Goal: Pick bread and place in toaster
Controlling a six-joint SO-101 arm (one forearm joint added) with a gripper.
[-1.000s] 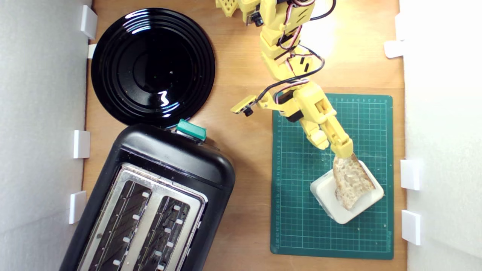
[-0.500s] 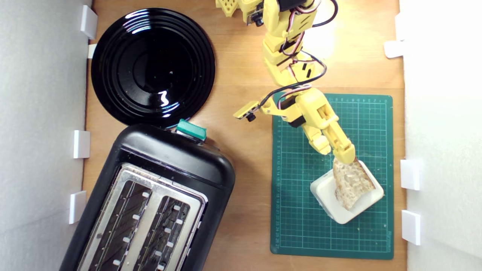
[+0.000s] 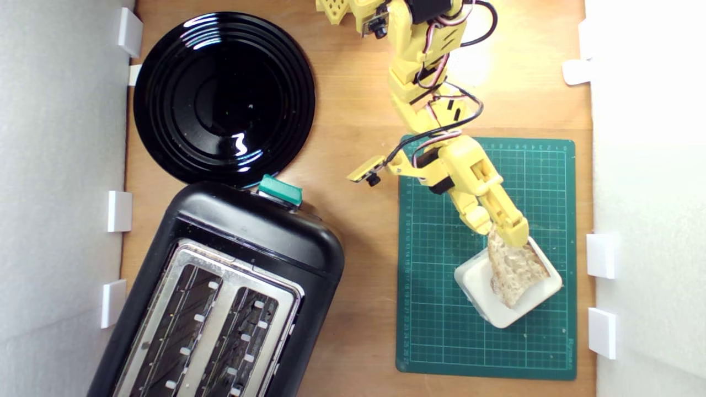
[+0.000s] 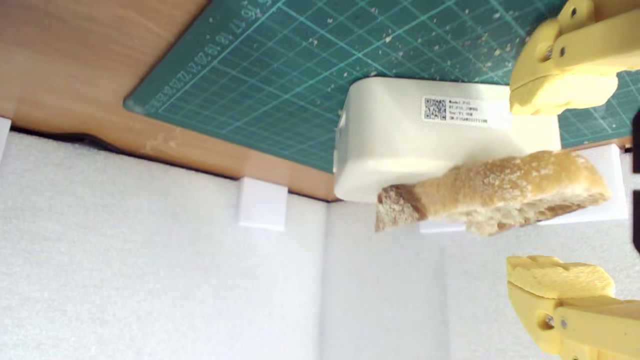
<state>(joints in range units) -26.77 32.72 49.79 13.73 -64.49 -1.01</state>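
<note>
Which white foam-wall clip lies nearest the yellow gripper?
The small white clip on the exterior view's right wall, beside the bread; the others sit farther from the gripper.

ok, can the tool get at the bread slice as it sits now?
Probably yes. The yellow tool is open with one finger on each side of the pale porous crusted bread slice, which leans on the cream-white block. Nothing sits between fingers and bread; the block is close to one finger.
</note>
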